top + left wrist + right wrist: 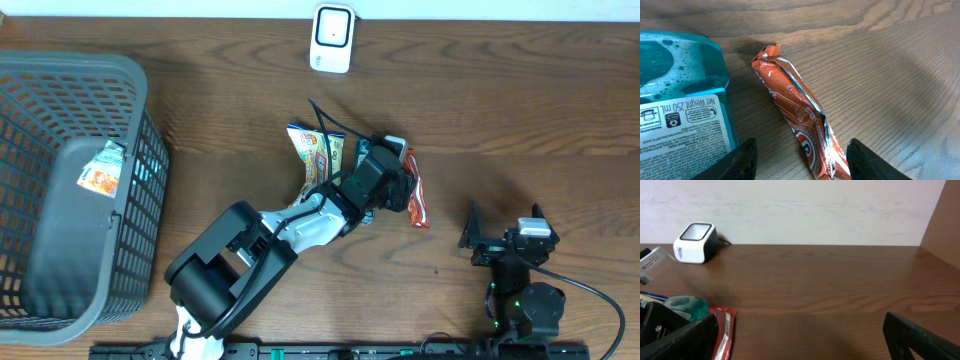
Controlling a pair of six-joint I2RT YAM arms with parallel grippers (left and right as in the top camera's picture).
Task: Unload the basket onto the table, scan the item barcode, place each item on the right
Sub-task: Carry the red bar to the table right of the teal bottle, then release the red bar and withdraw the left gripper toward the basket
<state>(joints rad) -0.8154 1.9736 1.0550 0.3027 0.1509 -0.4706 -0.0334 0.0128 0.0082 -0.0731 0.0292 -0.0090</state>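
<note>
Left gripper hangs over the red snack wrapper, jaws apart, the wrapper lying loose between them on the table, well in front of the white scanner. A blue liquid bottle lies just beside the wrapper. Right gripper, farther from the scanner, stands wide apart and empty.

Bottle label: "Net Weight 250 mL"
</note>
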